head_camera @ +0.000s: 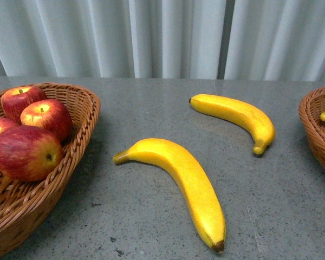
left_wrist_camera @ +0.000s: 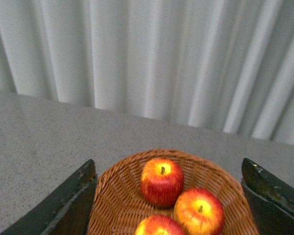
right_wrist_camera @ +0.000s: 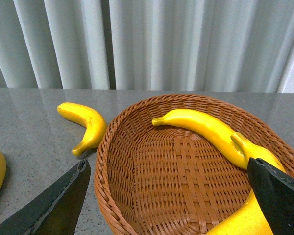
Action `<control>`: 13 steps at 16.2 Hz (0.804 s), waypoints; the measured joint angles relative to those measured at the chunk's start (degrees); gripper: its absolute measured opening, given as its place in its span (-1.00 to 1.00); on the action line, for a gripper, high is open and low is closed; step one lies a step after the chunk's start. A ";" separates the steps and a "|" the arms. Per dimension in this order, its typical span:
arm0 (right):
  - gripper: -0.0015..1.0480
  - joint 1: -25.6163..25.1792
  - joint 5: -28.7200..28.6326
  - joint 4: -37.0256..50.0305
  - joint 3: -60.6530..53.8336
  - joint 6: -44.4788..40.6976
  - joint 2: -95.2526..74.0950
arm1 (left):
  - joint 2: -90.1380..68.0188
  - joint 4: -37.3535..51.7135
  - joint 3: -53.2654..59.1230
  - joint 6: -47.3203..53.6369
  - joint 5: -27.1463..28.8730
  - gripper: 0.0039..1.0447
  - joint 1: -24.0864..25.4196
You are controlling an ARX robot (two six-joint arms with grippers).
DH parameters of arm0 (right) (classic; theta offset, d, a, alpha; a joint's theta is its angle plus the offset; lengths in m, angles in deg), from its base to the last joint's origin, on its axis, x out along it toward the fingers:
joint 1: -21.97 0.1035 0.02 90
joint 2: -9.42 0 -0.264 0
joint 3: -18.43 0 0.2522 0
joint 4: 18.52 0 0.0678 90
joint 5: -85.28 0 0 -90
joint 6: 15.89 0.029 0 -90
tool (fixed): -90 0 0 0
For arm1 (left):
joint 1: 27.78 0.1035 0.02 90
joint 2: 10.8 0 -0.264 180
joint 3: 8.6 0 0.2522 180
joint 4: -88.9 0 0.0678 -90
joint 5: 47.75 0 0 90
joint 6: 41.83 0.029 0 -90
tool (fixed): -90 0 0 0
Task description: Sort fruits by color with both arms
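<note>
On the grey counter [head_camera: 151, 108], between two wicker baskets, the near banana [head_camera: 184, 173] runs from the middle toward the front edge with its dark tip closest to the camera. The far banana [head_camera: 238, 115] curves behind it, nearer the right basket [head_camera: 314, 124]; the two lie apart, not touching. Four apples [head_camera: 26, 151] are heaped in the left basket [head_camera: 81, 135], pressed against one another (red streaked with yellow, stem dimples facing up or sideways). A yellow fruit end shows over the rim of the right basket in the front view, and the right wrist view shows at least two bananas [right_wrist_camera: 201, 128] lying inside it along one wall, their ends overlapping. The left tool [left_wrist_camera: 167, 169] hangs above the left basket, released, its fingers [left_wrist_camera: 63, 205] spread wide with only the apples showing below between them. The right tool [right_wrist_camera: 166, 166] hangs over the right basket, likewise released, its fingers [right_wrist_camera: 54, 205] wide apart and gripping nothing; a yellow curve passes behind one finger, so I cannot tell whether it is a third fruit. A pale pleated curtain [head_camera: 151, 38] hangs behind the counter.
</note>
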 joint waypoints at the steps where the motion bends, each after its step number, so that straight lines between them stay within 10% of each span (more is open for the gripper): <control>1: 0.87 0.00 0.00 -0.02 0.00 0.02 0.00 | 6.03 -4.42 2.86 1.51 -8.61 0.41 3.30; 7: 0.87 0.00 0.00 0.00 0.00 0.02 0.00 | 16.31 -3.54 13.64 2.82 -17.33 -0.98 6.51; 13: 0.87 0.00 0.00 0.00 0.00 0.02 0.00 | 26.67 -7.85 19.67 2.89 -17.35 -0.98 6.54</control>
